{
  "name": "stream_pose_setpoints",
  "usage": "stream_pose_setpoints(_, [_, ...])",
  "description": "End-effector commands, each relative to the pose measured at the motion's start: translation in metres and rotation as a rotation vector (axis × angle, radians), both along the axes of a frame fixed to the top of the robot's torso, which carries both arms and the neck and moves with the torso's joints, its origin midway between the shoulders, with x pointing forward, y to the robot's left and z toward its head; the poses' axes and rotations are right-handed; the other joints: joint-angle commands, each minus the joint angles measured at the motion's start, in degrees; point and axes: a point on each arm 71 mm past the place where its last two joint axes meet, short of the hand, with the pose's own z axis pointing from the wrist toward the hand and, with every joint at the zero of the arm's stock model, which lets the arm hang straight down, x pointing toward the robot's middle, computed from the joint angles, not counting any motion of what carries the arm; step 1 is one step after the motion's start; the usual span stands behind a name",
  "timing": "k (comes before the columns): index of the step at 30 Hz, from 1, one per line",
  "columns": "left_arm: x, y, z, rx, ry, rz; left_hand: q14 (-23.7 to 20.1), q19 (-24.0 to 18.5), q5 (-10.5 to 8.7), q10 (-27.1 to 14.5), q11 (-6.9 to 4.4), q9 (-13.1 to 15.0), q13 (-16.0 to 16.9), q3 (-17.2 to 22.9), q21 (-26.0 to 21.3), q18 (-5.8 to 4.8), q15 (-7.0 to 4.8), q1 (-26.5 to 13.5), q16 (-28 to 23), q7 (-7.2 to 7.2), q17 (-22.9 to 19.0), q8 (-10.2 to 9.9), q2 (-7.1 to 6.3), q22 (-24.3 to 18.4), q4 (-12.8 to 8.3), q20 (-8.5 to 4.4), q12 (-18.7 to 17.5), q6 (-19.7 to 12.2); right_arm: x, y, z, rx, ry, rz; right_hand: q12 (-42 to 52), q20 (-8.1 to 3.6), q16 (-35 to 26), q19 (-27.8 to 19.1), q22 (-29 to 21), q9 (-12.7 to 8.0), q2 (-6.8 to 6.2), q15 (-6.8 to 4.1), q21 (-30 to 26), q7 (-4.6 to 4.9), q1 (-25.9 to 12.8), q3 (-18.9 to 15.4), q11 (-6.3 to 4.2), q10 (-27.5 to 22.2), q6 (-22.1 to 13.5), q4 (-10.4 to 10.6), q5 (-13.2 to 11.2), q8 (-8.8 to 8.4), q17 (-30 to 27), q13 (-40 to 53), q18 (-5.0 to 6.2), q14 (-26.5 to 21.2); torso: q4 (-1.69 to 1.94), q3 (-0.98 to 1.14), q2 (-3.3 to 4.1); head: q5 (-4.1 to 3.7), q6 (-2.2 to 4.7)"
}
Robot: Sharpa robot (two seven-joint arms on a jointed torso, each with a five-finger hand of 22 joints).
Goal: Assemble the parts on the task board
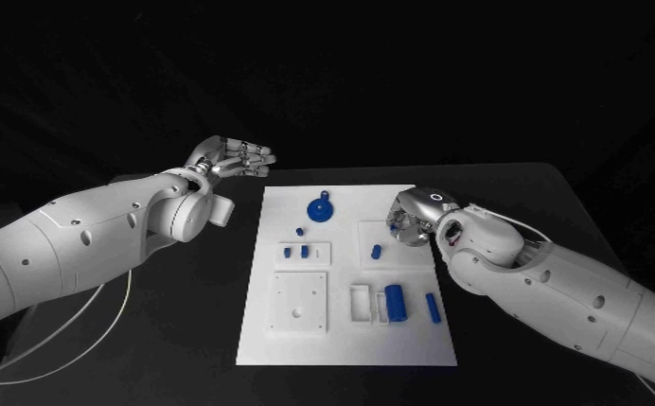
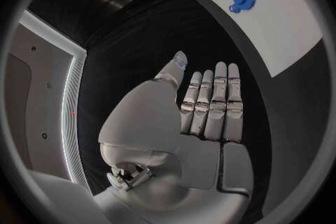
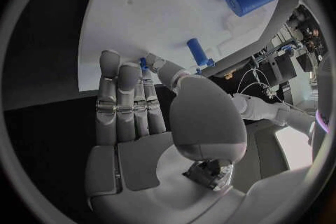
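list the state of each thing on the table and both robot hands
task board: flat on the table, white, carrying blue parts
blue gear: lying flat on the board's far end
large blue cylinder: lying on its side by a white tray
small blue peg: on the board beside the right robot hand, untouched
left robot hand: off the board, fingers straight and together, holding nothing
right robot hand: over the board's right edge, a small blue part between its thumb and fingertips

Blue parts, white task board
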Motion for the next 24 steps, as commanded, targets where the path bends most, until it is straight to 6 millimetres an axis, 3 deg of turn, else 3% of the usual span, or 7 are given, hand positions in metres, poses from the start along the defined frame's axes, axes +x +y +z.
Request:
stream_pose_setpoints(1, [0.0006,-0.0007,0.0018,-0.004,-0.008,0.005,0.3,0.5,0.04,0.3,0.03,0.0,-0.1,0.0,0.4,-1.10,-0.04,-0.1,-0.1,0.01,0.1,-0.1,0.40,-0.1,-0.4,-0.02,-0.1,0.5,-0.0086,0.0039,-0.0221,-0.079,0.074,0.019,0.1,-0.51,-0.2,2.1,0.7,0.2,0.56,-0.52,0.3,-0.19,0.0,-0.3,-0.23,0.7,0.8,0.1,-0.1,0.09,0.1,0.2,0.56,0.1,-0.02,0.00,0.00,-0.01,-0.10])
stream_pose_setpoints(6, [0.0009,-0.0001,0.0016,0.001,-0.006,0.010,0.4,0.6,0.04,0.2,0.05,-0.1,-0.1,0.0,0.4,-1.14,-0.08,0.1,-0.1,0.04,0.1,-0.2,0.33,-0.2,-0.5,-0.08,-0.1,0.4,-0.0105,0.0054,-0.0268,-0.114,0.072,0.024,0.1,-0.71,-0.3,2.0,0.8,0.2,0.71,-0.63,0.4,-0.21,0.2,0.0,-0.28,1.0,1.2,-0.3,0.7,0.06,0.2,0.2,0.37,0.1,-0.01,0.00,-0.03,-0.08,-0.24])
stream_pose_setpoints(17, [0.0016,0.0012,0.0018,0.010,-0.007,0.016,0.4,0.6,0.04,0.1,0.07,-0.1,-0.1,0.0,0.4,-1.15,-0.08,0.1,-0.1,0.10,0.1,-0.2,0.29,-0.2,-0.6,-0.09,-0.1,0.3,-0.0120,0.0080,-0.0273,-0.151,0.024,0.013,0.1,-0.89,-0.5,1.6,1.2,0.2,0.23,-0.74,2.1,-0.30,-0.2,4.6,-0.17,1.8,1.8,-2.0,3.0,0.07,0.6,0.2,0.50,0.4,0.00,0.04,-0.02,-0.01,-0.25])
stream_pose_setpoints(24, [0.0028,0.0018,0.0017,0.013,-0.007,0.019,0.5,0.7,0.05,0.1,0.07,0.0,-0.1,0.1,0.4,-1.19,-0.12,0.2,-0.1,0.06,0.1,-0.1,0.32,-0.5,-0.6,-0.15,-0.1,0.3,-0.0135,0.0123,-0.0210,-0.128,-0.028,0.005,0.0,-1.16,-0.8,1.6,1.1,0.4,-0.27,-0.97,3.4,-0.49,-0.4,7.3,-0.34,2.5,2.3,-2.0,1.3,0.07,0.7,0.2,0.40,1.0,0.00,0.05,0.00,0.17,-0.25])
